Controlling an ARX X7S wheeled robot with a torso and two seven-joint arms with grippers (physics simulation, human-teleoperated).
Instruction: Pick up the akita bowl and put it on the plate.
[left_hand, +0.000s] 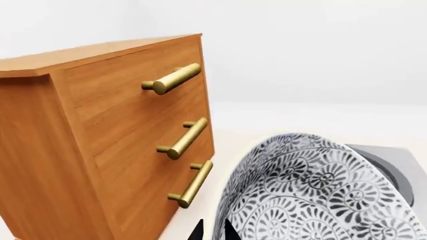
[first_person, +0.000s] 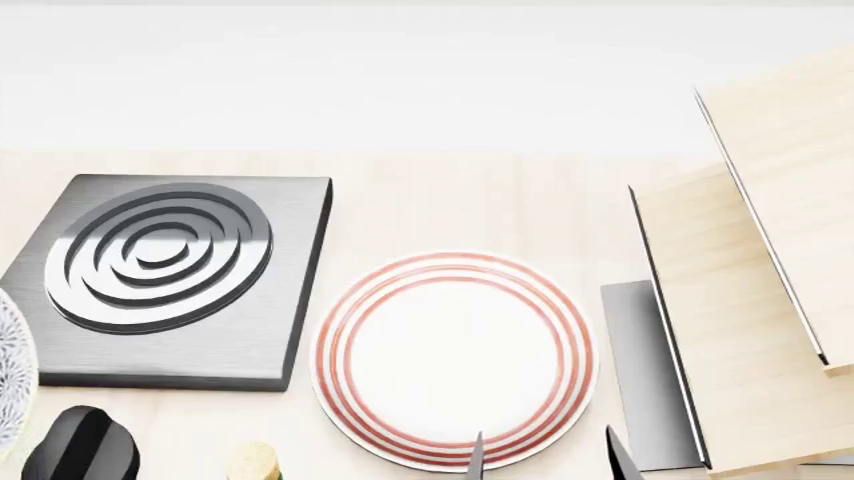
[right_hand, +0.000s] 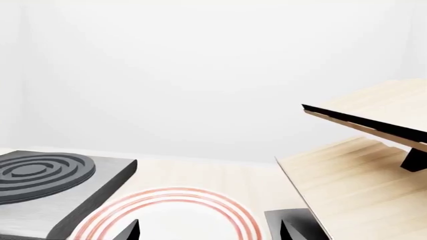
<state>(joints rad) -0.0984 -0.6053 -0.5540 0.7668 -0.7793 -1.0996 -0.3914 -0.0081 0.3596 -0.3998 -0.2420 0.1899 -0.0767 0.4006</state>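
The akita bowl (left_hand: 320, 195), white with a dense dark floral pattern, fills the lower part of the left wrist view and is tilted. My left gripper (left_hand: 212, 233) is shut on its rim, one dark fingertip on each side. In the head view only a sliver of the bowl (first_person: 8, 372) shows at the far left edge, beside a black knob-like object (first_person: 80, 445). The plate (first_person: 454, 360), white with thin red rings, lies flat on the counter. My right gripper (first_person: 545, 458) hangs open over the plate's near right edge, its fingertips (right_hand: 132, 231) wide apart with nothing between them above the plate (right_hand: 175, 216).
A dark grey square burner (first_person: 167, 275) with concentric rings sits left of the plate. A pale wooden rack (first_person: 747, 300) with slanted boards and a grey base (first_person: 647, 385) stands to the right. A brown drawer cabinet (left_hand: 100, 145) with brass handles stands close to the bowl.
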